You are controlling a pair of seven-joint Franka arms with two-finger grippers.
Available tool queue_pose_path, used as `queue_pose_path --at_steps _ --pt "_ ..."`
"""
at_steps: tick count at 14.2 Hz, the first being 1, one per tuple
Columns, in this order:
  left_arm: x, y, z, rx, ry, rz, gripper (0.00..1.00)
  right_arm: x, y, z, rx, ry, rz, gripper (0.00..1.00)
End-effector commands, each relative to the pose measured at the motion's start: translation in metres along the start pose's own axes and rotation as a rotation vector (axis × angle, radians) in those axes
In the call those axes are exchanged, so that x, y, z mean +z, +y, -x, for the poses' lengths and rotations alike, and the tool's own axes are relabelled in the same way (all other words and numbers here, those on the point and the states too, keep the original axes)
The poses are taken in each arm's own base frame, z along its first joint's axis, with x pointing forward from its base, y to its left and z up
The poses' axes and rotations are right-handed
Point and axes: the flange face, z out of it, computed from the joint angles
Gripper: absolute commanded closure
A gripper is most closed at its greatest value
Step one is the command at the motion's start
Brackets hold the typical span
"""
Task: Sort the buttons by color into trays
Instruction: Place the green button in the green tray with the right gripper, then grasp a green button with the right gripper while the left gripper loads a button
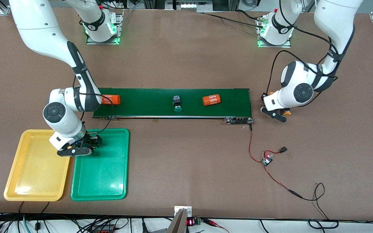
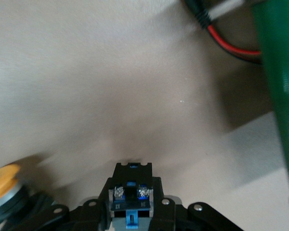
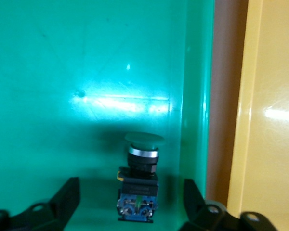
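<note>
My right gripper (image 1: 89, 144) (image 3: 132, 202) hangs open low over the green tray (image 1: 108, 181) (image 3: 86, 72), close to its edge beside the yellow tray (image 1: 21, 181) (image 3: 274, 144). A green-capped button (image 3: 140, 180) lies in the green tray between the spread fingers, touching neither. My left gripper (image 1: 275, 114) is at the table by the conveyor's end, shut on the black-and-blue body of a button (image 2: 130, 192) whose cap is hidden. Another button with a yellow-orange cap (image 2: 2, 185) lies right beside it. A second green-capped button (image 1: 177, 104) stands on the belt's middle.
The long dark green conveyor belt (image 1: 147, 97) crosses the table and carries two orange cylinders (image 1: 211, 100) (image 1: 110, 99). A small circuit board (image 1: 266, 160) with red and black wires (image 1: 280, 184) lies nearer the front camera than the left gripper.
</note>
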Motion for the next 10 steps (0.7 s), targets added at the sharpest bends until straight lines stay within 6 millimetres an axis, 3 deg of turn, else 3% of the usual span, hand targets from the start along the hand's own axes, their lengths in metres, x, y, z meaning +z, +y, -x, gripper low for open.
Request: queue_pose_path --at_steps 1,3,4,8,10 --pt "-0.055 0.004 -0.012 -0.048 -0.003 0.032 0.81 -0.045 -0.018 0.032 0.002 -0.007 -0.036 0.00" --pt "-0.064 0.022 -0.022 -0.173 0.034 0.152 0.81 -0.079 -0.046 0.059 0.075 -0.014 -0.090 0.00" --pt "-0.064 0.042 -0.027 -0.236 0.044 0.215 0.81 -0.093 -0.063 0.075 0.138 -0.037 -0.122 0.00" --pt "-0.068 0.101 -0.047 -0.412 0.102 0.333 0.81 -0.146 -0.172 0.114 0.232 -0.118 -0.163 0.00" --pt "-0.062 0.128 -0.056 -0.423 0.123 0.336 0.81 -0.160 -0.217 0.125 0.180 -0.104 -0.185 0.00"
